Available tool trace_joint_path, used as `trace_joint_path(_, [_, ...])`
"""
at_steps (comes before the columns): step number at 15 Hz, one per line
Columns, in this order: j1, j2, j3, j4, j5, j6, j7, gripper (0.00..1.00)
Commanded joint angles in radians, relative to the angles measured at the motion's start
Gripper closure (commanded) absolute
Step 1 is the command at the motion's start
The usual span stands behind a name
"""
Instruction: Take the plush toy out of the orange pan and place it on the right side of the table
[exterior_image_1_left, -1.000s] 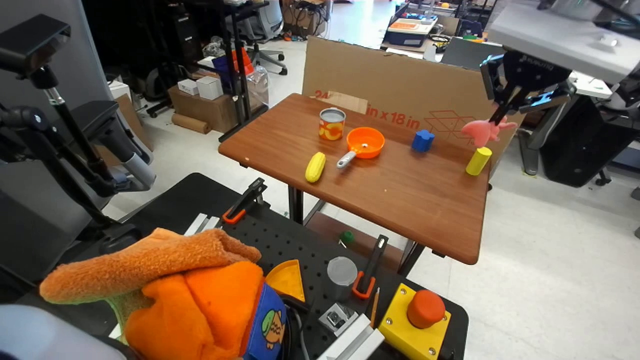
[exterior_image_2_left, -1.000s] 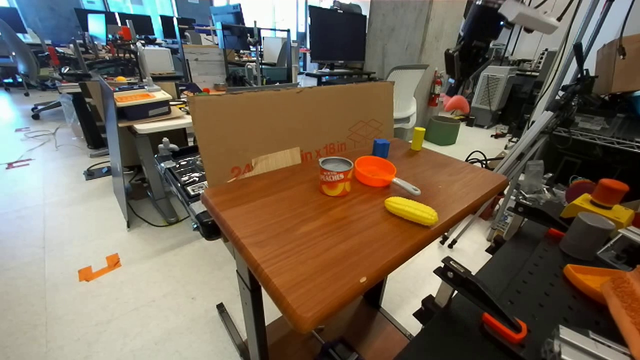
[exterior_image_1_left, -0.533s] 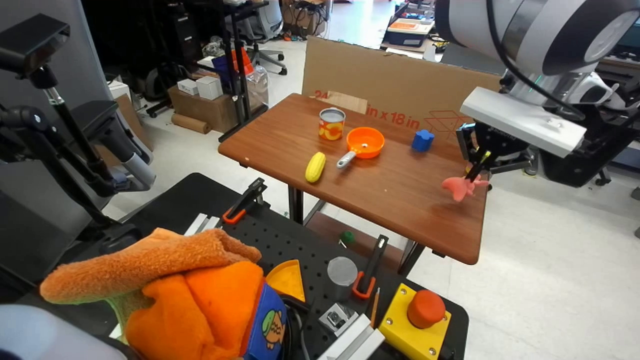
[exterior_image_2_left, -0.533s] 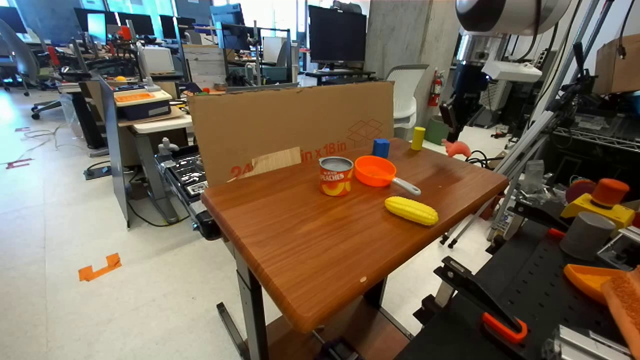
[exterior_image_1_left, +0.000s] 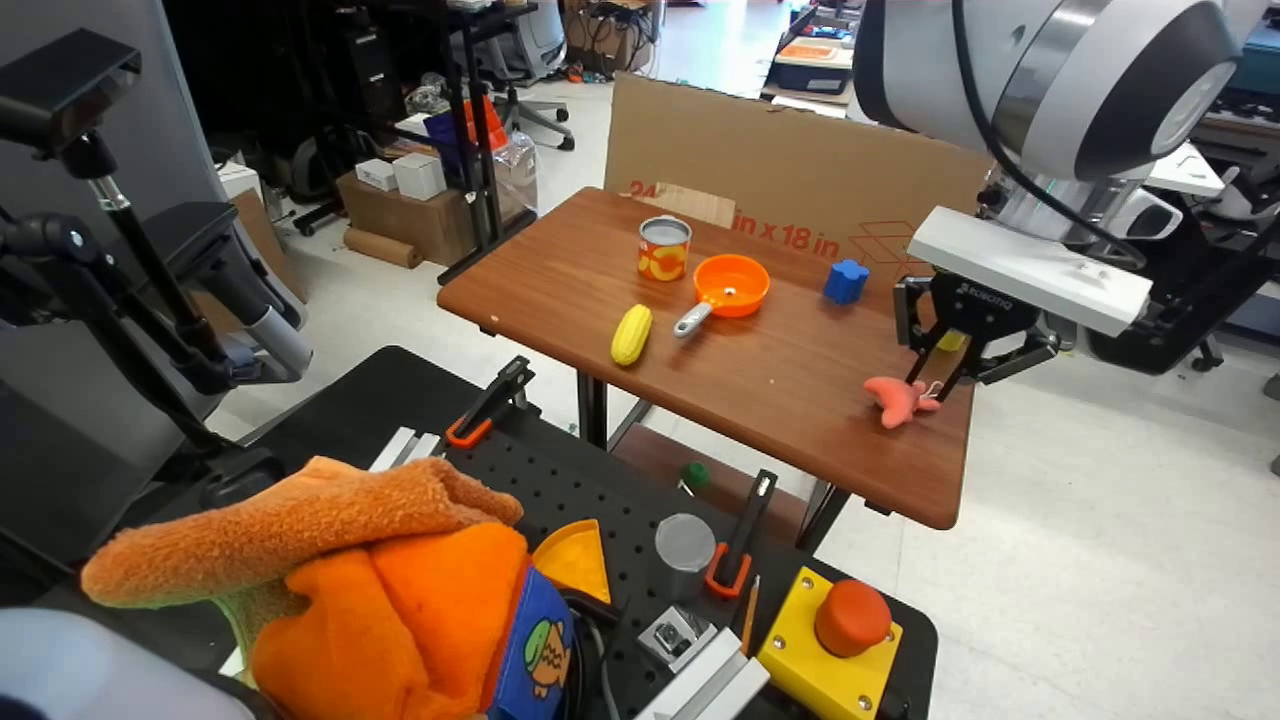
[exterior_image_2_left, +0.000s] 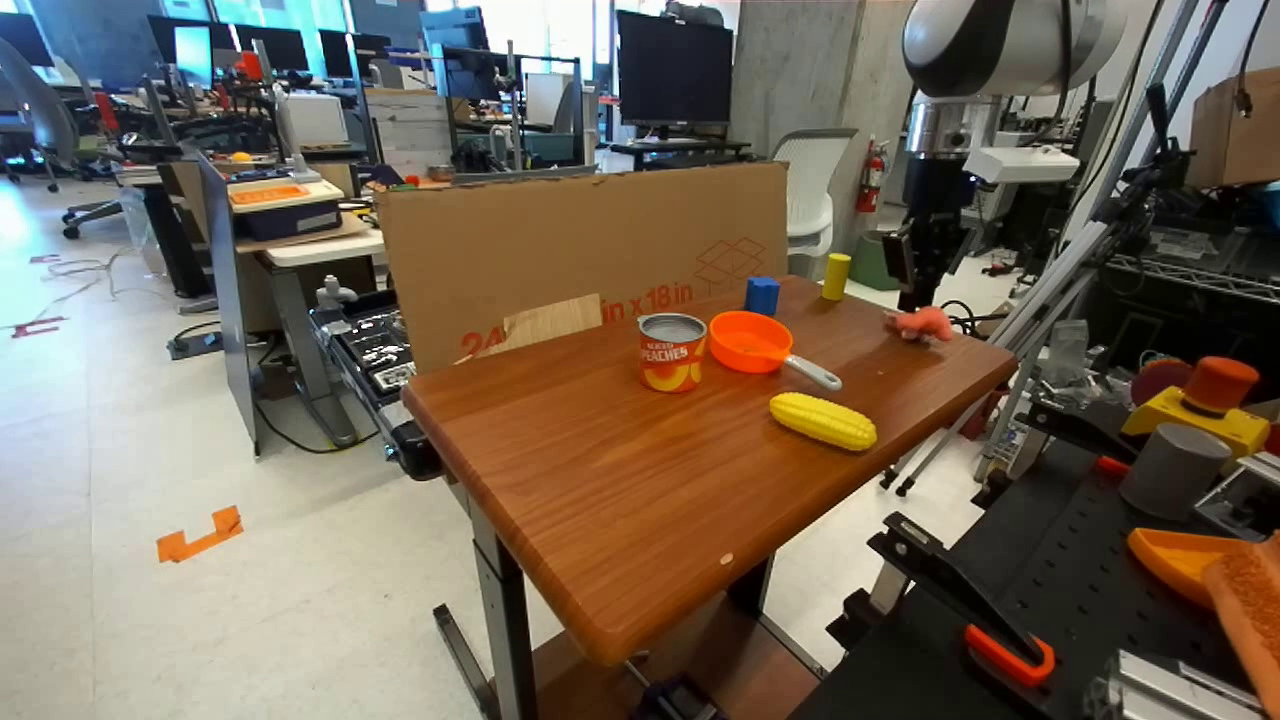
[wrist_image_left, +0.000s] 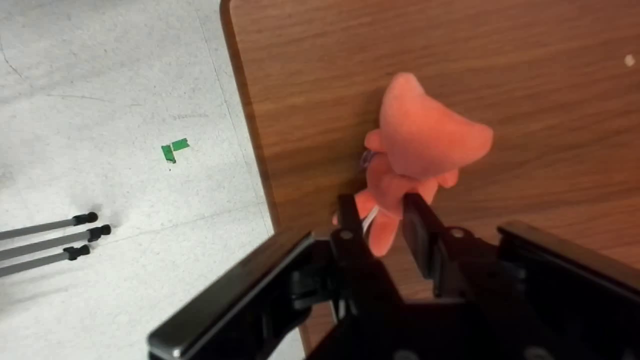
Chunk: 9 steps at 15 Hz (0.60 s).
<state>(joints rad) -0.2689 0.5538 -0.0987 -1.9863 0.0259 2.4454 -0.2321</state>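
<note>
The plush toy (exterior_image_1_left: 897, 400), a red-orange soft lump, lies on the table (exterior_image_1_left: 800, 400) near its right end. It also shows in an exterior view (exterior_image_2_left: 922, 323) and in the wrist view (wrist_image_left: 425, 135). My gripper (exterior_image_1_left: 928, 390) is low over it. In the wrist view the gripper (wrist_image_left: 380, 200) is open, with its fingertips apart on either side of the toy's lower body and legs. Whether a fingertip touches the toy is hard to tell. The orange pan (exterior_image_1_left: 740, 275) stands mid-table with its pale handle; it also shows in an exterior view (exterior_image_2_left: 745, 345).
A blue block (exterior_image_1_left: 846, 282) and a yellow cylinder (exterior_image_2_left: 836, 277) stand toward the back; my gripper partly covers the cylinder in an exterior view. A peach can (exterior_image_1_left: 664, 250) and toy corn (exterior_image_1_left: 631, 335) are near the pan. A cardboard sheet (exterior_image_1_left: 780, 160) lines the back edge.
My gripper has swung over the table and come down with the toy, which was held above the yellow cylinder. The fingers have opened and the toy rests on the table.
</note>
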Motion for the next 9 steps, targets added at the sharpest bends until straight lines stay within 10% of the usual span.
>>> trace_joint_path(1, [0.03, -0.178, -0.006, -0.105, -0.04, -0.132, -0.007, 0.39])
trace_joint_path(5, [0.046, -0.384, 0.018, -0.173, 0.009, -0.25, -0.049, 0.09])
trace_joint_path(6, [0.051, -0.261, 0.001, -0.104, -0.009, -0.208, -0.021, 0.27])
trace_joint_path(9, [0.065, -0.375, 0.001, -0.149, -0.006, -0.252, -0.026, 0.09])
